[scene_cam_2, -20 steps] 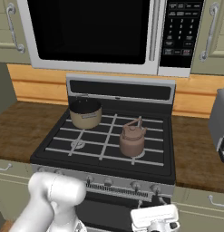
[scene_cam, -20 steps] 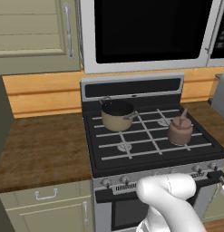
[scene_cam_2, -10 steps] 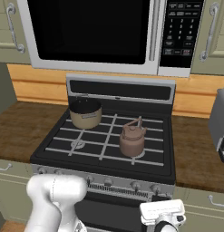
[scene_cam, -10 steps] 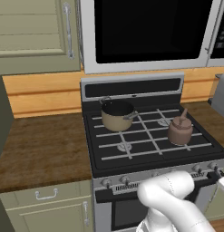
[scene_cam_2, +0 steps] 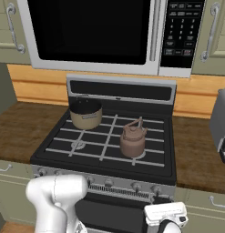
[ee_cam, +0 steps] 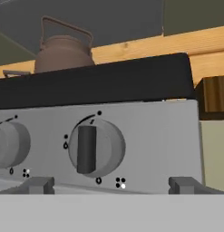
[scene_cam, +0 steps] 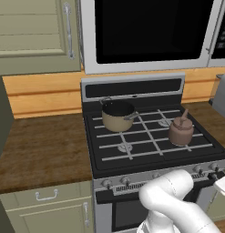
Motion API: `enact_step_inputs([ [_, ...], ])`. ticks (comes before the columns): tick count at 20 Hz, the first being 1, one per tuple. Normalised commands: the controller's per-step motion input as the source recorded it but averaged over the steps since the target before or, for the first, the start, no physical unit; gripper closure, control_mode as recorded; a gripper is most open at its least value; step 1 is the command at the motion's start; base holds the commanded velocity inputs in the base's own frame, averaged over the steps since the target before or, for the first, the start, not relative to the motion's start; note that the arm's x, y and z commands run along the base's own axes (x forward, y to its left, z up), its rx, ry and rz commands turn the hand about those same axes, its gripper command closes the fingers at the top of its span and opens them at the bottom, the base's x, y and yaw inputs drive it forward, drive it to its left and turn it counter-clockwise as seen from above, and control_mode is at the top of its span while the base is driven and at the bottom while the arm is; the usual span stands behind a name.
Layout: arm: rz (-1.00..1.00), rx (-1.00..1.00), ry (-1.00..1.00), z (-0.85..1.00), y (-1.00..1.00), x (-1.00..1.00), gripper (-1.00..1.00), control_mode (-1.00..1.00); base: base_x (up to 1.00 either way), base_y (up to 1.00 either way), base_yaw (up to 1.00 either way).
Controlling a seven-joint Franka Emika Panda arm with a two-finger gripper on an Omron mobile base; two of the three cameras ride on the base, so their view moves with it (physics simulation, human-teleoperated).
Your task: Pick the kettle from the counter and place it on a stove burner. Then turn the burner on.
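The pincer (ee_cam: 111, 183) stands wide open and empty, its two dark fingertips (ee_cam: 38, 185) spread to either side of a round grey control knob (ee_cam: 96, 147) on the stove's front panel (ee_cam: 154, 145), close to it but not touching. In the right base view the pincer (scene_cam_2: 165, 217) hangs low in front of the stove, below the right end of the knob row, and the white arm (scene_cam_2: 54, 200) rises at the lower left.

The knob has a raised dark bar standing upright, and a second knob (ee_cam: 9, 144) of the same make sits just beside it to the left. The panel is flat, pale grey metal; to its right it ends at a straight edge, with the brown wood-grain worktop (ee_cam: 215, 97) and a pale green cabinet front beyond.

The kettle (scene_cam_2: 133, 137) is squat, rounded and copper-brown, with a thin bail handle and a slim spout. It stands upright on the front right stove burner (scene_cam_2: 140, 154), on pale grey grate bars over the black cooktop. A tan saucepan (scene_cam_2: 85, 113) with a dark inside sits on the back left burner, well apart from the kettle. The front left burner (scene_cam_2: 78, 145) is bare. The cooktop's front lip runs just above the knobs, and open room lies in front of the panel around the pincer.
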Motion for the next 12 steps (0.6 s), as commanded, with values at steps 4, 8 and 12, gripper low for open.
enact_step_inputs([
  [4, -0.07, 0.00, 0.01, -0.18, 0.00, 0.36, -1.00, -1.00, 0.00, 0.00, 0.00],
  [8, 0.00, 0.00, 0.00, 0.10, 0.08, -0.01, -1.00, -1.00, 0.00, 0.00, 0.00],
  [12, 0.00, 0.00, 0.00, 0.29, 0.26, -0.02, -1.00, -1.00, 0.00, 0.00, 0.00],
])
